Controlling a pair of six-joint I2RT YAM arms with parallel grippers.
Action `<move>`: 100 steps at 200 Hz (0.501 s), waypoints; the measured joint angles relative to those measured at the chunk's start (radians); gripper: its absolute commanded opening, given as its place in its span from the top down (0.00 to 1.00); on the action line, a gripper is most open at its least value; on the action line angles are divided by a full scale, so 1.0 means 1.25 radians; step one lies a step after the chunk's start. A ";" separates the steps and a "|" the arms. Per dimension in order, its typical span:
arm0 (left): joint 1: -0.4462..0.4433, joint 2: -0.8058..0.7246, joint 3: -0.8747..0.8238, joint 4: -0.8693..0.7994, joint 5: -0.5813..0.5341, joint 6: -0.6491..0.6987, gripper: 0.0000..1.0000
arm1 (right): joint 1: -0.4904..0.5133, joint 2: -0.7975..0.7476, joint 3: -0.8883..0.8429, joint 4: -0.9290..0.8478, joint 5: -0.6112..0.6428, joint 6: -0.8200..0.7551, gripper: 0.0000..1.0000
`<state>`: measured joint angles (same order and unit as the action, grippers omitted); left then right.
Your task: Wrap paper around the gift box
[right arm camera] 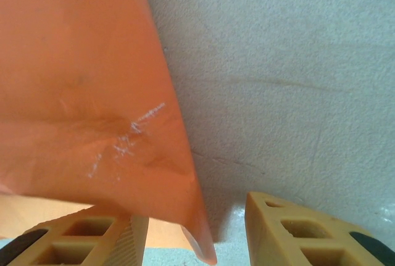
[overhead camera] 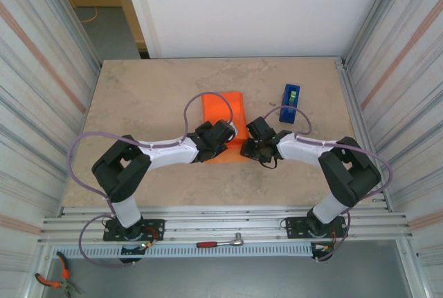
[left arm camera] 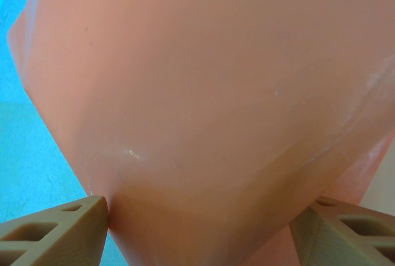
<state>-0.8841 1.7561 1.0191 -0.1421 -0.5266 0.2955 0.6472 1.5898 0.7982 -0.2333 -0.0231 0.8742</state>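
We see the paper point(overhead camera: 225, 108), bright orange, lying near the middle of the bench point(overhead camera: 138, 97), with both arms reaching in to its near end. It looks folded into a narrow bundle rather than spread flat, and its far end points away from the arm bases.

The left tool point(left arm camera: 200, 210) comes in from the left and sits over the near part of the bundle. In the left wrist view its fingers point(left arm camera: 55, 229) stand wide, one on each side of the paper-covered bulk and touching it on both flanks, so it is clamped on the paper. The sheet bulges smoothly between them, with a shallow crease running across near the fingertips.

The right tool point(right arm camera: 194, 216) comes in from the right, at the near right corner of the paper. Its jaws are apart. A pointed corner of the sheet hangs down into the gap, lying over the left-hand finger point(right arm camera: 80, 241) and clear of the other one, with bare bench behind it.

A blue tape dispenser point(overhead camera: 291, 99) stands on the bench to the right of the paper, apart from it and beyond the right arm.
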 measured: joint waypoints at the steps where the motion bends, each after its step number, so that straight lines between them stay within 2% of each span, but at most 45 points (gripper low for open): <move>1: 0.000 0.000 0.000 0.000 0.000 0.000 0.24 | 0.000 -0.001 -0.001 0.000 0.000 0.000 0.57; 31: 0.000 0.000 0.000 0.000 0.000 0.000 0.24 | 0.004 -0.006 -0.013 0.004 0.003 0.006 0.65; 55: 0.000 0.000 0.000 0.000 0.000 0.000 0.24 | 0.013 -0.006 -0.018 0.006 0.002 0.012 0.90; 68: 0.000 0.000 0.000 0.000 0.000 0.000 0.24 | 0.017 -0.007 -0.020 0.009 -0.001 0.015 1.00; 100: 0.000 0.000 0.000 0.001 0.000 0.000 0.24 | 0.019 -0.023 -0.021 0.020 -0.010 0.027 1.00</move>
<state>-0.8841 1.7561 1.0191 -0.1413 -0.5266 0.2955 0.6704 1.5616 0.7715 -0.2089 -0.0357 0.9085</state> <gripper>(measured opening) 0.762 0.063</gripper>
